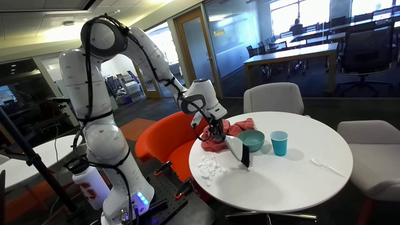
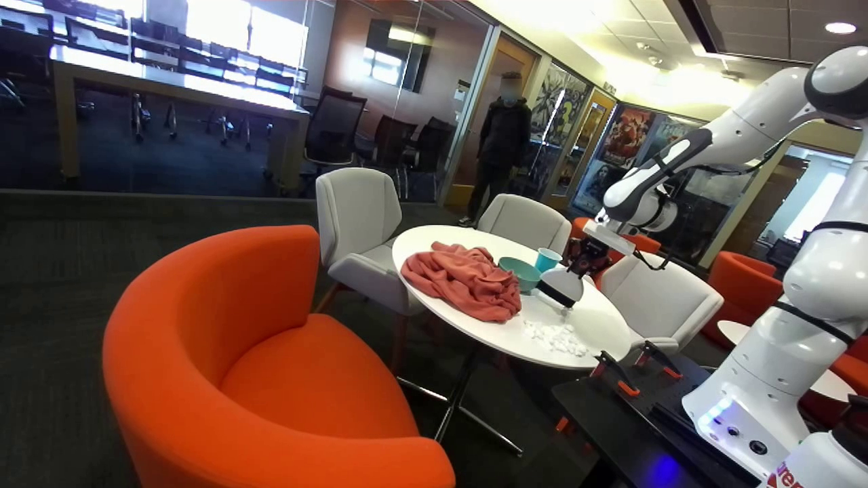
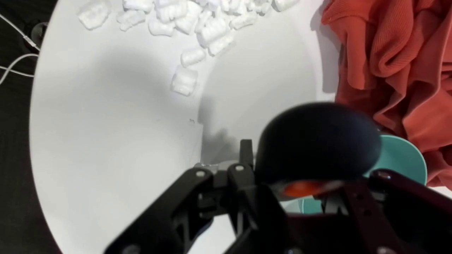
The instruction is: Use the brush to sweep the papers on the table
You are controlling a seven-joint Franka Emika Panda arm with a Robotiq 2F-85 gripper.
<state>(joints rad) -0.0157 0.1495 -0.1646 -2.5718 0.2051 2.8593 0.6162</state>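
While the gripper [image 1: 220, 135] clamps the flared brush [image 1: 235, 148] | crinkled white papers [image 3: 214, 30] lie loose | table [image 1: 281, 187] smooth, round

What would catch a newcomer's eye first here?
Probably the large, curved orange-red armchair, in the left foreground of an exterior view. Then the white jointed robot arm, its black gripper shut on a white-and-black brush over the round white table. On it lies a crumpled red-pink cloth heap.
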